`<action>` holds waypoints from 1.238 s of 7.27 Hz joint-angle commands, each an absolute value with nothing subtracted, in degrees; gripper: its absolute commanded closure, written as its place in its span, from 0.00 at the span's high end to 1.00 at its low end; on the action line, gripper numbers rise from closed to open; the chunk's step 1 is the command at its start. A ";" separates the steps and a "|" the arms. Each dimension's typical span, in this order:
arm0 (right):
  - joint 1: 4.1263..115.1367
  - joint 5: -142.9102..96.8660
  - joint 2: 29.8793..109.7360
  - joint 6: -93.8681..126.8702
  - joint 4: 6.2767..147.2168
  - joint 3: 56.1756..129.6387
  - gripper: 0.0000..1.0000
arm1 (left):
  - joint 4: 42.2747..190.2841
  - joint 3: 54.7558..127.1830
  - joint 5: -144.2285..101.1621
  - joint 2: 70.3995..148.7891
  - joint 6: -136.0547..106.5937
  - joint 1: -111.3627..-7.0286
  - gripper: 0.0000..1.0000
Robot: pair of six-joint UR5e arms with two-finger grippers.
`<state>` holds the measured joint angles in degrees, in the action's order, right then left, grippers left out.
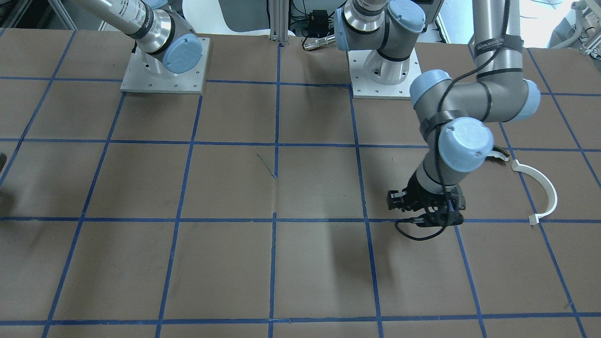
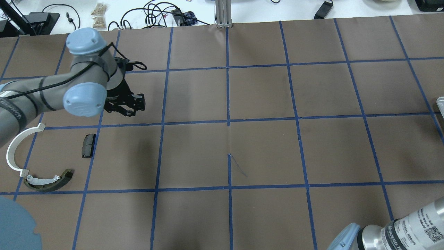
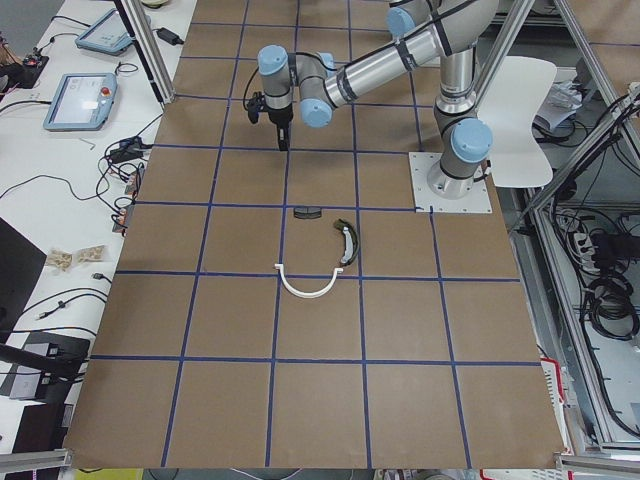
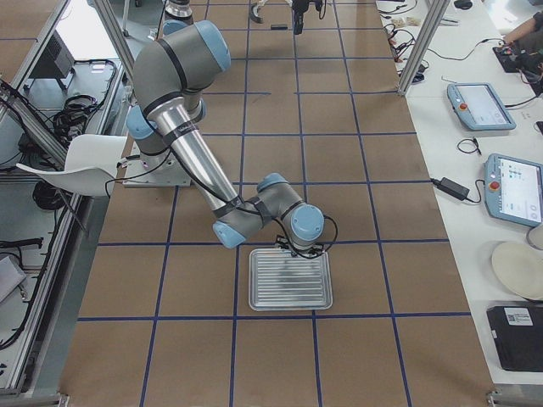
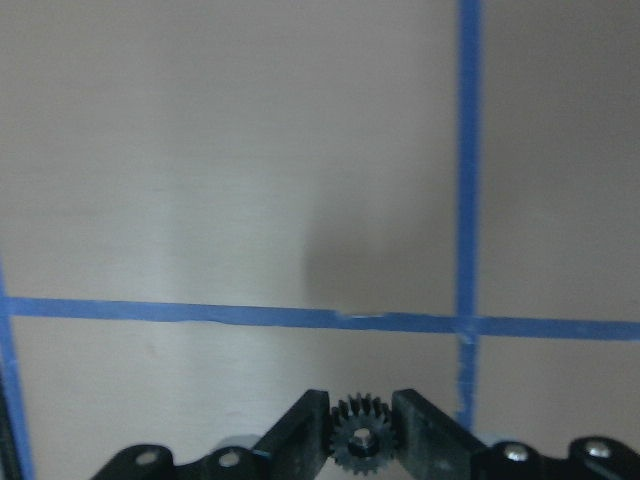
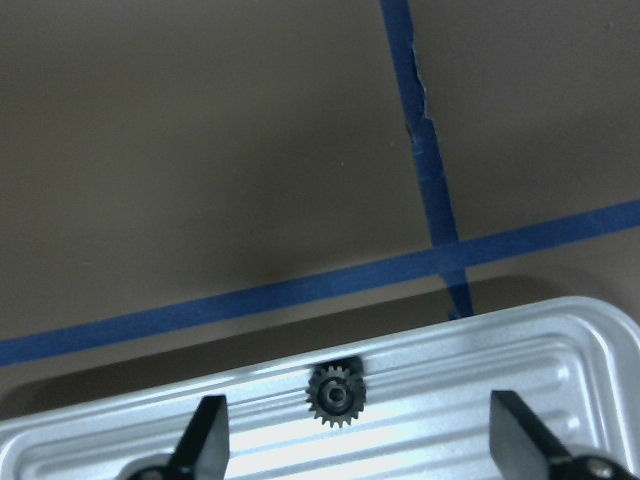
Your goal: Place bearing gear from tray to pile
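1. My left gripper (image 2: 136, 106) is clamped on the bearing gear (image 5: 360, 437). The fingers pinch its toothed rim from either side, and its bore faces my wrist camera.
2. The gear hangs over bare table (image 2: 263, 149), toward the far-left corner, close to a crossing of blue tape lines. From the soft shadow under it I judge that it is off the surface, but I cannot say how high.
3. The pile lies from my left gripper toward the table's left edge and toward my own side. The black pad (image 2: 88, 145) is the nearest piece. Beyond it are the white half-ring (image 2: 15, 149) and the curved shoe (image 2: 48, 180), whose ends nearly touch.
4. The gear is round and has no long axis to line up (handy), so the coming move turns only on direction: back toward me and leftward, then down beside the pad.
5. My left arm is plainly the nearer one. My right gripper (image 6: 360, 440) hovers with its fingers wide apart over the tray (image 6: 560, 340) at the table's right edge, well apart from the pile.
6. A second gear (image 6: 335, 394) lies flat on the tray near its rim, between my right fingers but untouched.
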<state>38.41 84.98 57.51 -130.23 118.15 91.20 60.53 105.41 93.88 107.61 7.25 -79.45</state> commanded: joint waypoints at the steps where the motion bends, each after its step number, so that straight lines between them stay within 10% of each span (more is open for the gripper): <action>1: 38.41 84.99 57.22 -130.69 118.12 91.32 0.90 | 60.30 106.78 94.39 108.54 25.74 -66.85 0.00; 7: 38.41 89.12 56.08 -130.52 117.34 91.58 0.76 | 53.35 109.33 95.27 112.50 36.30 -56.61 0.00; 8: 38.41 89.03 55.81 -130.60 117.33 91.76 0.71 | 53.00 109.34 95.19 112.67 36.56 -56.60 0.27; 9: 38.41 89.12 55.90 -130.43 117.33 91.67 0.53 | 53.00 109.25 95.19 112.68 36.30 -56.69 0.99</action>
<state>38.41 89.04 55.97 -130.54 117.43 91.65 53.19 109.15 95.22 112.58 36.26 -56.81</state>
